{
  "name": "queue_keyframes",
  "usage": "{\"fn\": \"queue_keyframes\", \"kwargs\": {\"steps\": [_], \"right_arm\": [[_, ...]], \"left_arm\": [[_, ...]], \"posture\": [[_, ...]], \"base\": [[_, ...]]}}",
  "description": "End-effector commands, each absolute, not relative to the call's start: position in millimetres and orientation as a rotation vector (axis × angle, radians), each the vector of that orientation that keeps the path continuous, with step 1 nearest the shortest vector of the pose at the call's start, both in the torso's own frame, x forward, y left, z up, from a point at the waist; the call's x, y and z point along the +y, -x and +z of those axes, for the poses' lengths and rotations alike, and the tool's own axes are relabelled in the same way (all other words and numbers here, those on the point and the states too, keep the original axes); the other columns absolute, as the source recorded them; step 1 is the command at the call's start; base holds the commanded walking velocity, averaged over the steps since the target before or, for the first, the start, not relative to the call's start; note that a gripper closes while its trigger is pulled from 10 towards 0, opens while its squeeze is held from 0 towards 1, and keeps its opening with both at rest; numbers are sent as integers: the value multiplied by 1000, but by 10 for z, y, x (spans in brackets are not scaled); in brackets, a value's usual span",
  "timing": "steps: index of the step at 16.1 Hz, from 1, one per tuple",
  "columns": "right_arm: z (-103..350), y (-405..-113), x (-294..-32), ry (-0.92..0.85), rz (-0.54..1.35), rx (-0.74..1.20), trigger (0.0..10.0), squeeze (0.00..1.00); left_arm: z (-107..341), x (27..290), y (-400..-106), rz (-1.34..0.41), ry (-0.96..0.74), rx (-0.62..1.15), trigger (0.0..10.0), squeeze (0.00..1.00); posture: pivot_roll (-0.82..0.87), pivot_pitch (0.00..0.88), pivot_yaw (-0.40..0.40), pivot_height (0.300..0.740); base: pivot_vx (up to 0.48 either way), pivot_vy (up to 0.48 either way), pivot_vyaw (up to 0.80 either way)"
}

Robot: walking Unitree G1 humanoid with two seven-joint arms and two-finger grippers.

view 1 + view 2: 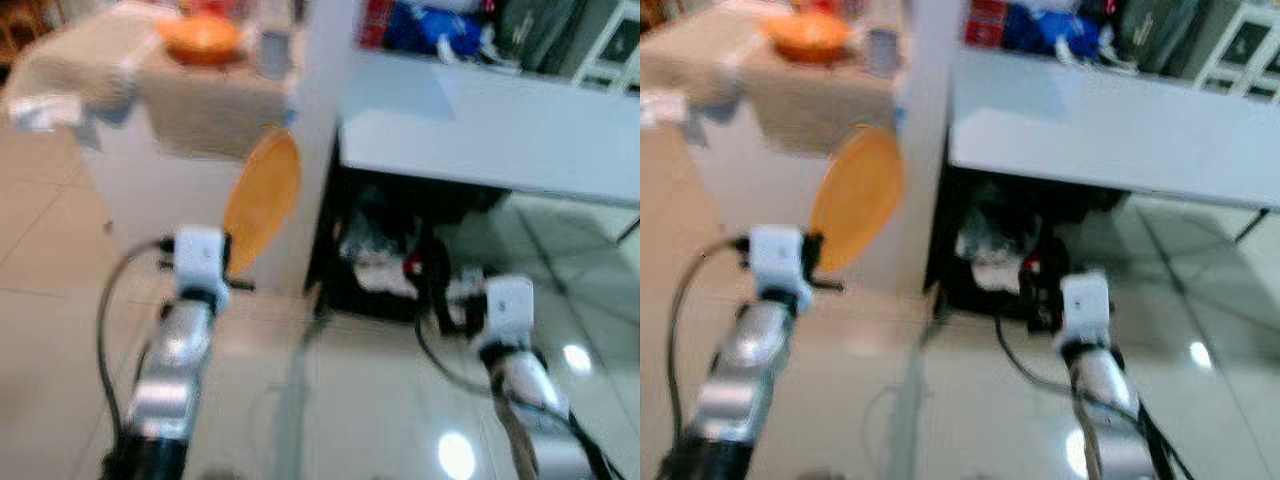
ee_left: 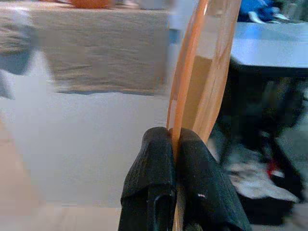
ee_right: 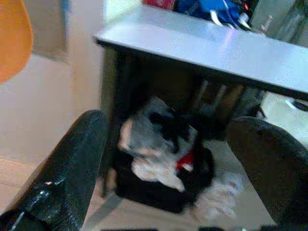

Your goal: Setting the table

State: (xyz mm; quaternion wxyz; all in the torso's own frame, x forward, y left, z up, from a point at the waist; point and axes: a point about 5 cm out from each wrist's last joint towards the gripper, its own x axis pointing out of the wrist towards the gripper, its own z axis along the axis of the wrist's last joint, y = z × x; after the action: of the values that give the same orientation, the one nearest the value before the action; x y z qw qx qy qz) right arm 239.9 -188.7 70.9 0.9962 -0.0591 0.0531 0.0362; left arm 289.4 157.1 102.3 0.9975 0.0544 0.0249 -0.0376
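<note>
No brand, label or writing can be read anywhere; the head views are blurred and nothing sharp enough shows.

The left gripper (image 2: 175, 139) is clenched on the rim of an orange plate (image 1: 262, 198), its two black fingers (image 2: 151, 178) pressed one on each face of it. The plate stands on edge, held out in front of the robot above the tiled floor (image 1: 60, 330). Its long axis runs up and away from the gripper, leaning a little to the robot's right, and its flat face is turned roughly toward the head camera. In the left wrist view it shows edge-on as a thin orange strip rising from between the fingers.

Ahead and to the left is a table (image 1: 110, 190) with white sides and a beige cloth (image 1: 200, 110) hanging over its edge. On it sits an orange dish (image 1: 203, 40), perhaps a bowl, though the blur makes that hard to say, with a grey cup (image 1: 272, 50) just beside it.

The right gripper (image 3: 168, 159) is held out over the floor with its fingers spread wide and nothing between them. Beyond it is a grey table (image 1: 480, 130), and under that a dark bin or bag (image 3: 159, 178) full of crumpled pale stuff.
</note>
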Motion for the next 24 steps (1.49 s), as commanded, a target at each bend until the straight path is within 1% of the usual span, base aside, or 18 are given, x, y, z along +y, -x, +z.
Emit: {"fn": "queue_keyframes", "kwargs": {"steps": [1, 4, 12, 16, 24], "right_arm": [[743, -2436, -1907, 124, 60, 90, 10000, 0], [723, -2437, -1880, 121, 67, 95, 10000, 0], [716, -2446, -1854, 122, 71, 94, 10000, 0], [710, -2452, -1837, 118, 70, 92, 10000, 0], [712, -2468, -1836, 119, 69, 88, 10000, 0]], "left_arm": [[1151, 1520, -2938, -103, -104, -12, 0, 0], [1154, 1543, -2927, -93, -103, -23, 0, 0], [1141, 1538, -2943, -94, -120, -24, 0, 0], [1182, 1523, -2946, -107, -121, -52, 0, 0], [1231, 1391, -2944, -182, -123, -95, 0, 0]], "posture": [[97, 0, -110, 718], [103, 0, -113, 718], [99, 0, -110, 718], [104, 0, -105, 718], [94, 0, -103, 718]], "base": [[0, 0, 0], [0, 0, 0], [0, -474, 0], [0, 0, 0], [480, 0, 0]]}}
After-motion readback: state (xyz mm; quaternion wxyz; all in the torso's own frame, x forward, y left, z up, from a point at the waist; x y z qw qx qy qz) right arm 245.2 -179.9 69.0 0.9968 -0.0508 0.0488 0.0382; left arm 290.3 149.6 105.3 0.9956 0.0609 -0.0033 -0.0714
